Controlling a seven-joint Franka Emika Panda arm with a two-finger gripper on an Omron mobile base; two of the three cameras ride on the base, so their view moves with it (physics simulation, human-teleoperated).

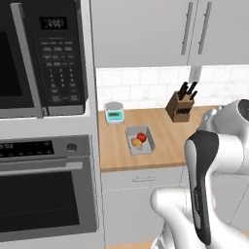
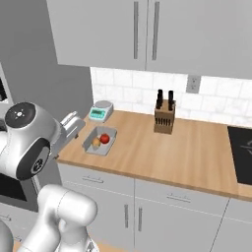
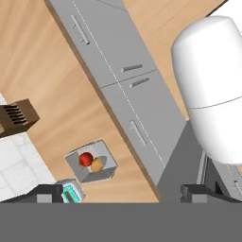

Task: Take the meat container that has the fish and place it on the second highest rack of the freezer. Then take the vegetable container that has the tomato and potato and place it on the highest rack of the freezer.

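On the wooden bench [image 1: 165,141], just in front of the little kitchen scale [image 1: 115,112], sits the grey vegetable container [image 1: 140,140] with the tomato [image 1: 142,136] and the potato [image 1: 136,142] touching inside it. The knife block [image 1: 181,104] stands well to its right. The gripper [image 3: 122,193] hangs high above the container, its fingers far apart and holding nothing. If it comes down crooked, it may bump the scale or tip the container, and the tomato could roll off the bench edge.

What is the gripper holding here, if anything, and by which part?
Nothing. In the hand view the gripper has its fingertips wide apart with nothing between them; the vegetable container sits untouched on the counter.
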